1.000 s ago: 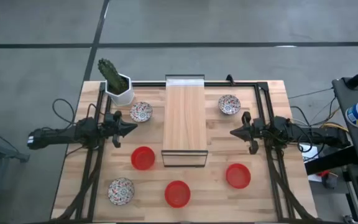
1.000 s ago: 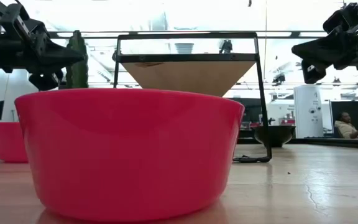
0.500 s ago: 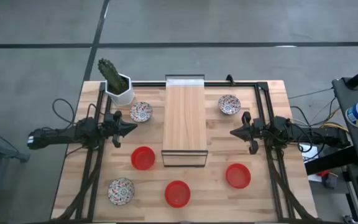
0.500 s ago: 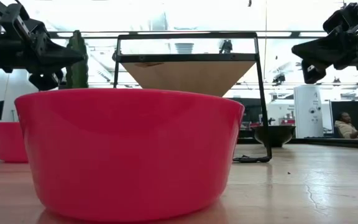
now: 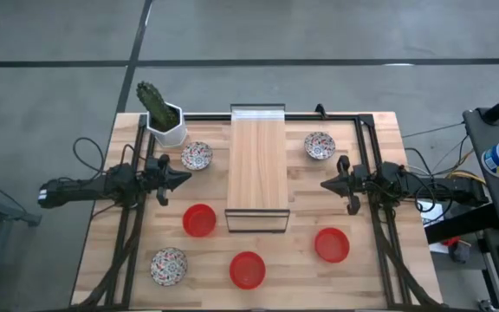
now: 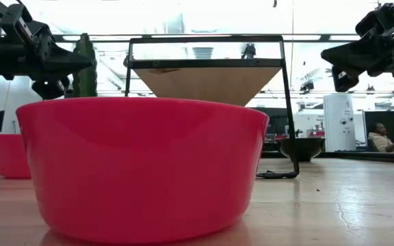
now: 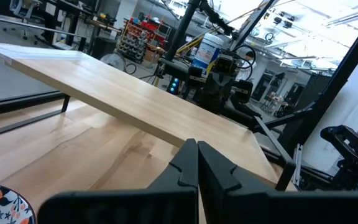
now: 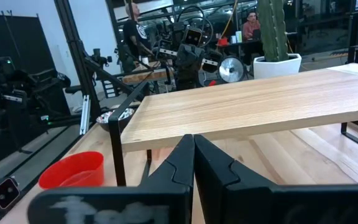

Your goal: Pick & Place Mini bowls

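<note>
Six mini bowls rest by their bases on the table in the high view. The red ones sit at left-centre (image 5: pixel 199 220), near-centre (image 5: pixel 248 269) and right (image 5: pixel 332 244). The speckled ones sit far left (image 5: pixel 197 156), far right (image 5: pixel 320 145) and near left (image 5: pixel 169 265). My left gripper (image 5: pixel 185 179) hovers shut above the table, between the far-left speckled bowl and the left-centre red bowl. My right gripper (image 5: pixel 326 184) hovers shut on the other side of the wooden shelf (image 5: pixel 257 160). Both grippers point at the shelf and hold nothing.
A raised wooden shelf on a black metal frame (image 5: pixel 256 221) stands mid-table between the arms. A cactus in a white hexagonal pot (image 5: pixel 165 126) stands at the far left corner. People show in the room beyond in the right wrist view.
</note>
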Controlling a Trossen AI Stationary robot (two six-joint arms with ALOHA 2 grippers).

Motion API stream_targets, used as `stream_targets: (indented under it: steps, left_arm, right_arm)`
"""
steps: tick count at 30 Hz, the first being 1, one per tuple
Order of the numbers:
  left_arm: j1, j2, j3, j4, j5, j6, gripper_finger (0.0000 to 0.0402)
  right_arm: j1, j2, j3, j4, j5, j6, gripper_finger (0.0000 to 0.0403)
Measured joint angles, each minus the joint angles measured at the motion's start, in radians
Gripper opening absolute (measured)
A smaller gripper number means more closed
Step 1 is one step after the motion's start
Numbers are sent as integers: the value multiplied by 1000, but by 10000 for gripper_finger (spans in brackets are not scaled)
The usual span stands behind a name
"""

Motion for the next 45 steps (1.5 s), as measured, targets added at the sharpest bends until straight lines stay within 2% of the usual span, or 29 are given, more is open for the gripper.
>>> stream_targets:
  steps: [19,26,29,33,36,39,45]
  left_arm:
    - [0,0,0,0,0,0,0]
    - [0,0,0,0,0,0,0]
    - [0,0,0,0,0,0,0]
    - [0,0,0,0,0,0,0]
    - [0,0,0,0,0,0,0]
    - [0,0,0,0,0,0,0]
    - [0,0,0,0,0,0,0]
  right_arm:
    - [0,0,0,1,-1,15,8]
    - [0,0,0,7,-6,498,8]
    - [0,0,0,12,2,588,8]
    - [0,0,0,55,96,661,8]
    - [0,0,0,82,156,794,8]
    - [0,0,0,96,197,1002,8]
    - [0,6,0,116,209,1223,8]
